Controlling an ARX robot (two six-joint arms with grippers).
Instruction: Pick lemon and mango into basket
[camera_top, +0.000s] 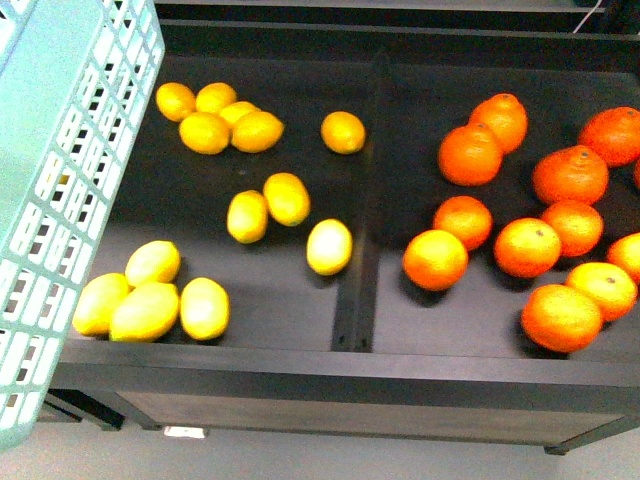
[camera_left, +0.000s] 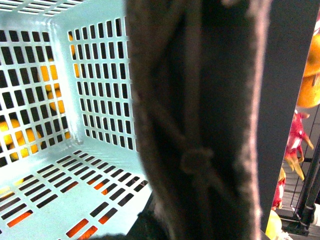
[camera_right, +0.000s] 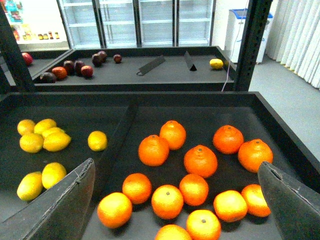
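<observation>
The aqua slotted basket (camera_top: 60, 200) hangs tilted at the far left of the front view. Its empty inside (camera_left: 65, 150) fills the left wrist view. My left gripper (camera_left: 150, 225) is shut on the basket's brown handle (camera_left: 200, 125), which hides the jaws. Several yellow lemons lie in the tray's left compartment, one (camera_top: 329, 246) near the divider, others in a far cluster (camera_top: 257, 131) and a near cluster (camera_top: 146, 311). My right gripper (camera_right: 175, 210) is open and empty above the oranges, its fingers (camera_right: 55, 210) wide apart. I cannot pick out a mango.
Several oranges (camera_top: 469, 153) fill the right compartment of the black tray (camera_top: 350, 365), behind a low divider (camera_top: 360, 250). A further black shelf holds dark red fruit (camera_right: 75, 67). A black post (camera_right: 252, 45) stands at the tray's far right. Pink dragon fruit (camera_left: 295, 145) lies beyond the basket.
</observation>
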